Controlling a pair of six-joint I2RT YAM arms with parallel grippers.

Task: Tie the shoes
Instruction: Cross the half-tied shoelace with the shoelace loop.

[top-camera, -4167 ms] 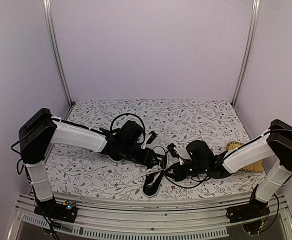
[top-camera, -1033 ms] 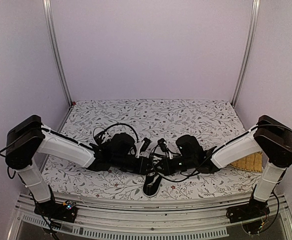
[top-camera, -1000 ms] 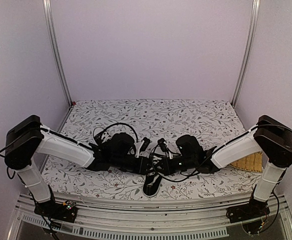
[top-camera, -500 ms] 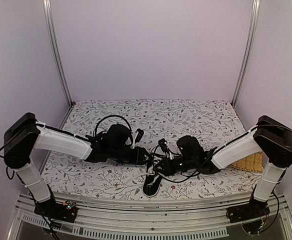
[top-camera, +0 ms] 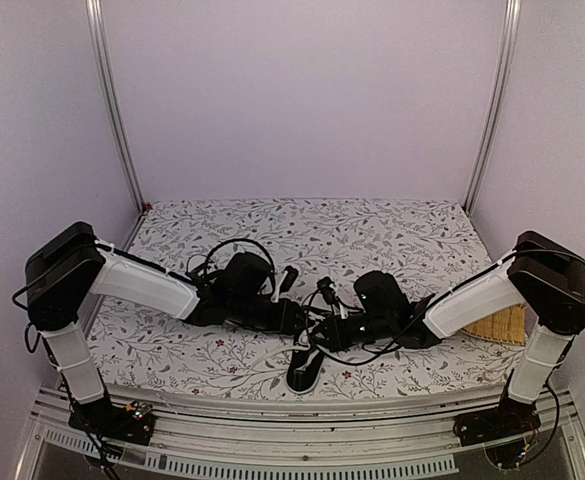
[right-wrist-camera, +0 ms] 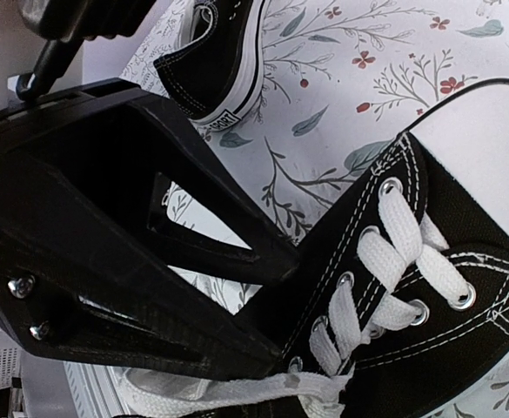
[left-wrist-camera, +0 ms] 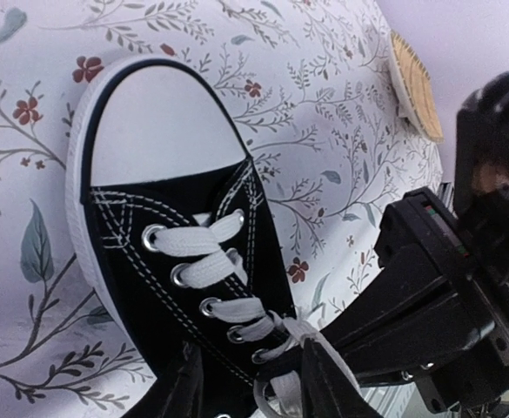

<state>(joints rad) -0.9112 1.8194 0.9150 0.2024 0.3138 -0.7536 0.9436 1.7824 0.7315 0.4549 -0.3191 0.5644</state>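
One black shoe (top-camera: 305, 372) with a white toe cap lies near the table's front edge, toe away from the camera. Both grippers meet over its laced top. My left gripper (left-wrist-camera: 254, 396) straddles the shoe's (left-wrist-camera: 163, 218) upper eyelets. Its fingers (left-wrist-camera: 183, 394) stand apart with a loose white lace loop (left-wrist-camera: 282, 396) between them. My right gripper (top-camera: 326, 322) is shut on a white lace (right-wrist-camera: 237, 396) that runs taut from the top eyelets of the shoe (right-wrist-camera: 428, 261). Its wedge-shaped tip (left-wrist-camera: 358, 326) touches the lace crossing. The second shoe (right-wrist-camera: 215, 61) lies farther back.
A woven straw mat (top-camera: 500, 326) lies at the table's right edge, under the right arm. The floral cloth (top-camera: 302, 225) covers the whole table. Metal posts (top-camera: 112, 110) stand at the back corners. The two gripper bodies nearly touch above the shoe.
Half a second ago the left gripper sat up and to the left; it has since come back down to the shoe's laces with its fingers wider apart. The right arm has held still.
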